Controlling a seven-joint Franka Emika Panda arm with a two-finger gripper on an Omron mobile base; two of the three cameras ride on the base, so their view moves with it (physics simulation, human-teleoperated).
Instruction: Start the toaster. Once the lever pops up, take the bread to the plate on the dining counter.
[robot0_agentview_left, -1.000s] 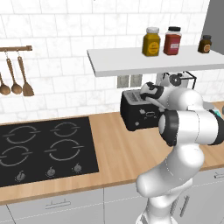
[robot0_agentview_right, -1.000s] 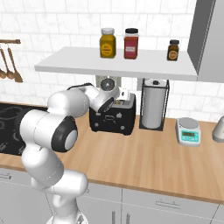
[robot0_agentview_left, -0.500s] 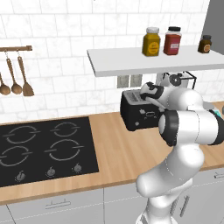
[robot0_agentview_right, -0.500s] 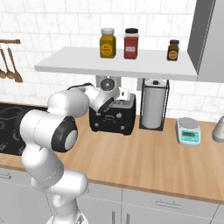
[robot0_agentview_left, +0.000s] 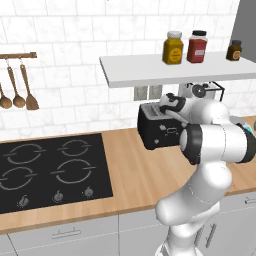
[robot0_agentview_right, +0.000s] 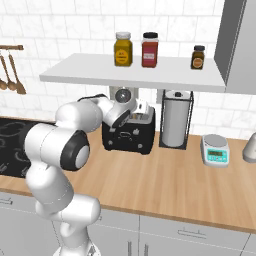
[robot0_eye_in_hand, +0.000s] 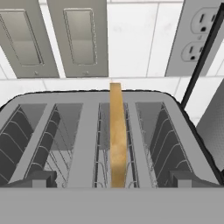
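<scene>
The bread (robot0_eye_in_hand: 116, 135) is standing on edge in a toaster (robot0_eye_in_hand: 87, 131) slot, its top edge rising above the slot mouth and its long axis running along the slot toward the wall. The toaster (robot0_agentview_left: 159, 129) is sitting on the wooden bench (robot0_agentview_left: 135, 170) below the shelf (robot0_agentview_left: 175, 70), beside the hob (robot0_agentview_left: 50, 172). The hand (robot0_eye_in_hand: 111, 180) is hovering directly over the bread, fingers spread fully wide on either side, gripping nothing.

The arm (robot0_agentview_left: 215, 145) is glossy white, built of thick rounded segments joined by black rings, with a bulbous white base section below. Its hand (robot0_agentview_right: 124, 109) is white with dark grey parts and a round grey disc on its side.
</scene>
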